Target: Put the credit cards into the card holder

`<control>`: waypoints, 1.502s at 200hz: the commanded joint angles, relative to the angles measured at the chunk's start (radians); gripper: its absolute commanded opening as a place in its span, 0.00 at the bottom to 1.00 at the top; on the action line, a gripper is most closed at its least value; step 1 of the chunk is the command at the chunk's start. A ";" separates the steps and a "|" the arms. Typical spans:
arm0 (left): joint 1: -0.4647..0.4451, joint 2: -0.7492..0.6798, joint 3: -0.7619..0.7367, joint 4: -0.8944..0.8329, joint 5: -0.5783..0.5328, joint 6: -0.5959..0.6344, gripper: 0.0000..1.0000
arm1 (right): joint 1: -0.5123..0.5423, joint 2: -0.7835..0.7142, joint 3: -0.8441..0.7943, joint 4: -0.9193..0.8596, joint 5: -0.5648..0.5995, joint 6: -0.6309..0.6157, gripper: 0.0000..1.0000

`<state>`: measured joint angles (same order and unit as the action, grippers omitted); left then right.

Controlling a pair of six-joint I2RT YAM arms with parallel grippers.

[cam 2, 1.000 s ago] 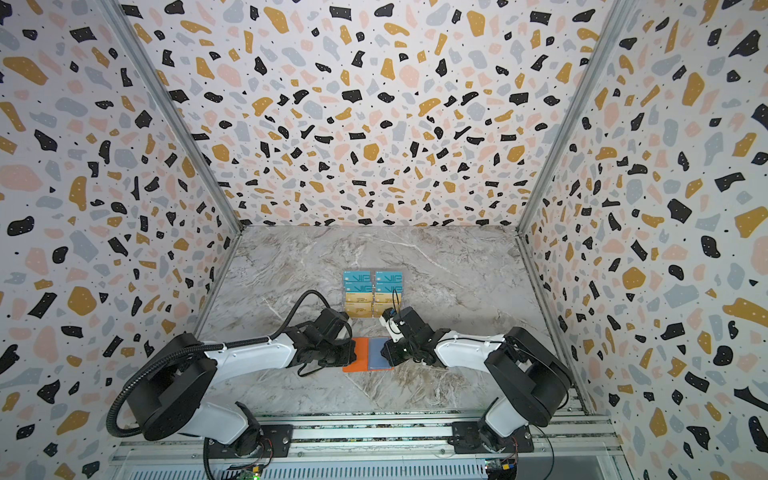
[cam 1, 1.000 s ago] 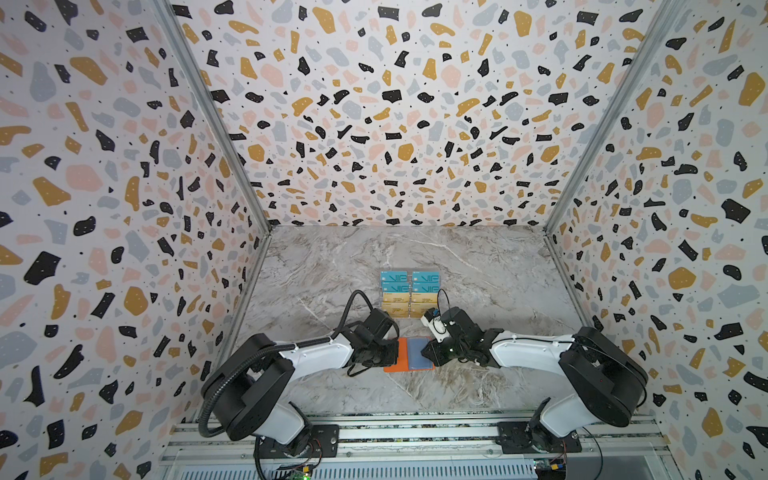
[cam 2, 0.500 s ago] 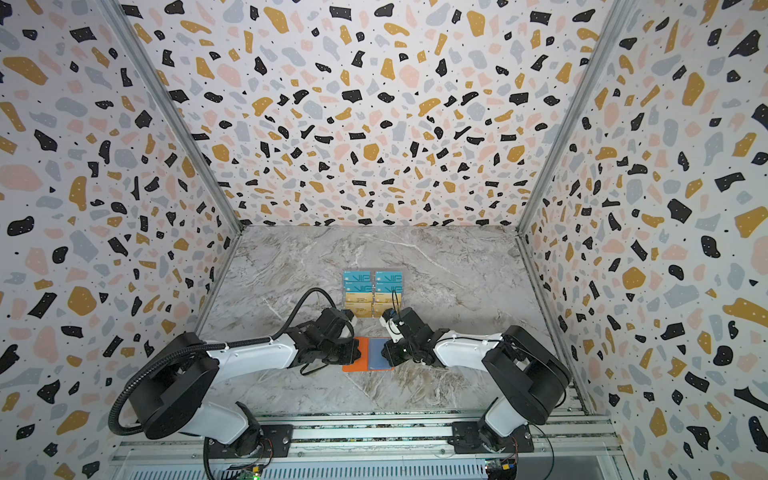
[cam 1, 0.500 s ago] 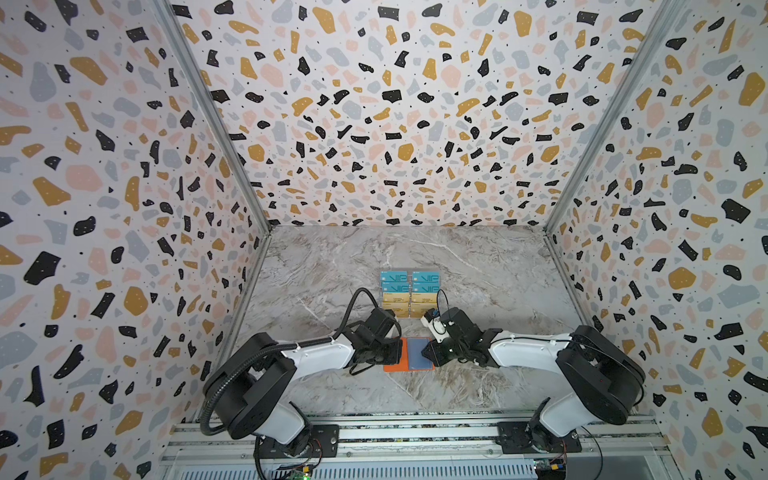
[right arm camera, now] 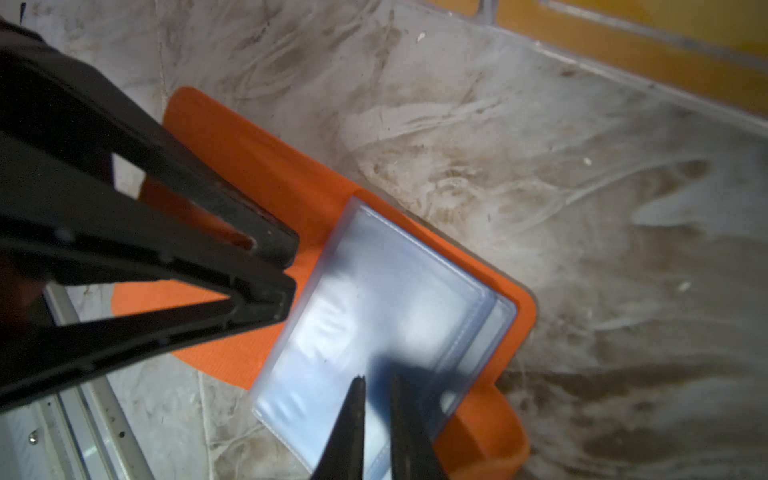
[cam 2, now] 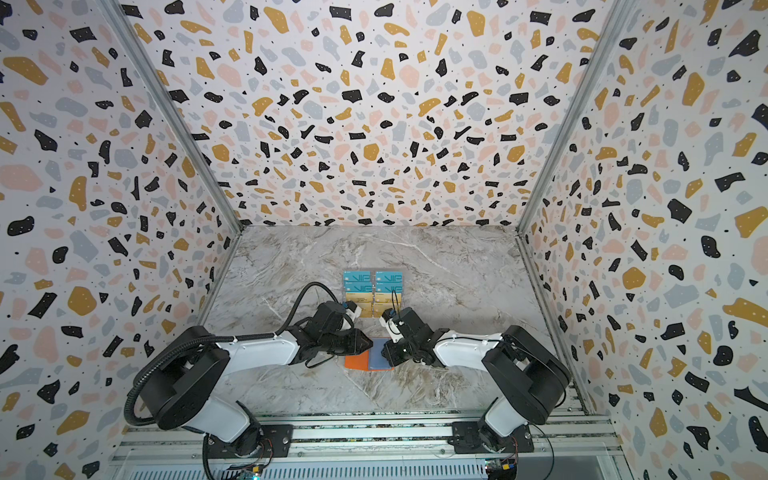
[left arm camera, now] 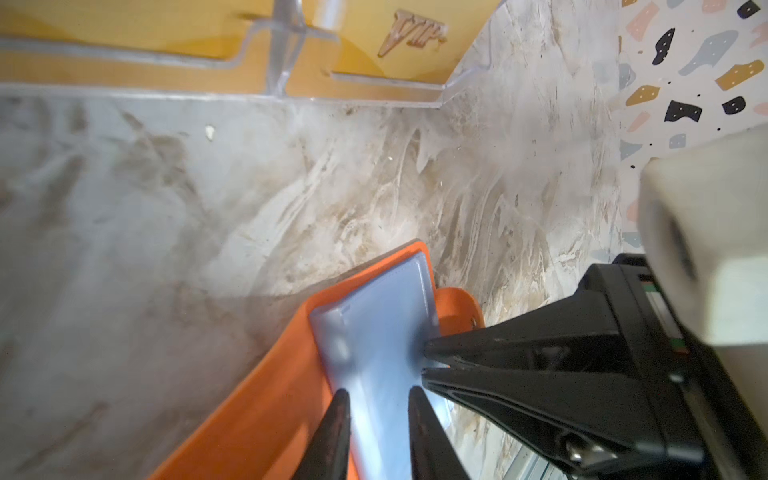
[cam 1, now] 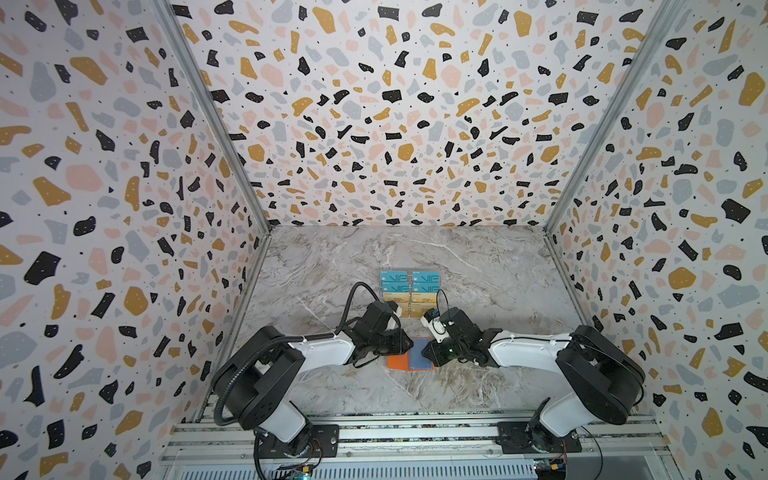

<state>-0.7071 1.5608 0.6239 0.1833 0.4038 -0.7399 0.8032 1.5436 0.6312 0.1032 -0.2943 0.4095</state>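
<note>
The orange card holder point(cam 1: 397, 360) point(cam 2: 356, 360) lies open on the marble table, its clear sleeves point(cam 1: 419, 356) facing up. My left gripper point(left arm camera: 378, 397) hovers over the sleeves point(left arm camera: 374, 324), jaws slightly apart with nothing between them. From the opposite side my right gripper point(right arm camera: 378, 384) reaches in; its tips point(left arm camera: 426, 361) are nearly together and pinch the edge of the sleeves point(right arm camera: 374, 299). The credit cards point(cam 1: 409, 289) point(cam 2: 373, 289), teal and gold, stand in rows just behind both grippers. None is held.
A transparent tiered stand point(left arm camera: 282, 50) holds the cards, close behind the holder; its gold cards point(right arm camera: 665, 45) show in the right wrist view. Terrazzo walls close in the left, right and back. An aluminium rail point(cam 1: 415, 440) runs along the front.
My left gripper has gone from shut to slightly open over the sleeves. The right gripper and the card holder have stayed where they were.
</note>
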 commanded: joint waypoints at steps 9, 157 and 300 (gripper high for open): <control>0.009 0.031 -0.030 0.104 0.052 -0.039 0.29 | -0.002 0.011 0.019 -0.055 0.023 -0.012 0.16; 0.015 -0.023 -0.069 0.117 0.027 -0.081 0.29 | -0.002 0.006 0.009 -0.049 0.023 -0.008 0.16; 0.014 0.066 -0.044 0.177 0.131 -0.082 0.32 | -0.002 0.015 0.013 -0.042 0.020 -0.006 0.16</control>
<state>-0.6903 1.6054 0.5655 0.3176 0.4976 -0.8230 0.8032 1.5436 0.6312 0.1032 -0.2943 0.4061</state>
